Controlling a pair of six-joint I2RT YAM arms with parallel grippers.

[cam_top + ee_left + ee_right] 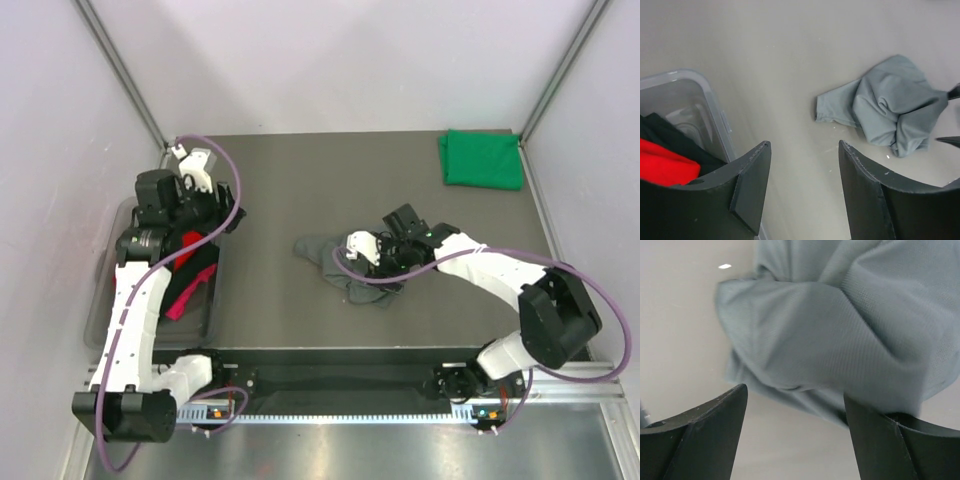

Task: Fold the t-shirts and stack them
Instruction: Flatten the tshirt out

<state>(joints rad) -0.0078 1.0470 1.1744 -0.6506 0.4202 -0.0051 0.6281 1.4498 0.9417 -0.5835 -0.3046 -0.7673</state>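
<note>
A dark grey t-shirt (322, 250) lies crumpled at the table's middle; it also shows in the left wrist view (890, 105) and fills the right wrist view (840, 325). My right gripper (368, 265) (795, 392) is open, low at the shirt's right edge, with one fingertip (875, 425) against the fabric. A bright green t-shirt (482, 158) lies folded at the far right corner. My left gripper (215, 215) (805, 150) is open and empty, above the tub's right edge. Red (665, 162), black (670, 137) and magenta-pink (185, 297) shirts lie in the tub.
The clear plastic tub (105, 290) (715, 110) stands at the table's left edge under my left arm. Metal frame posts and white walls close in the back and sides.
</note>
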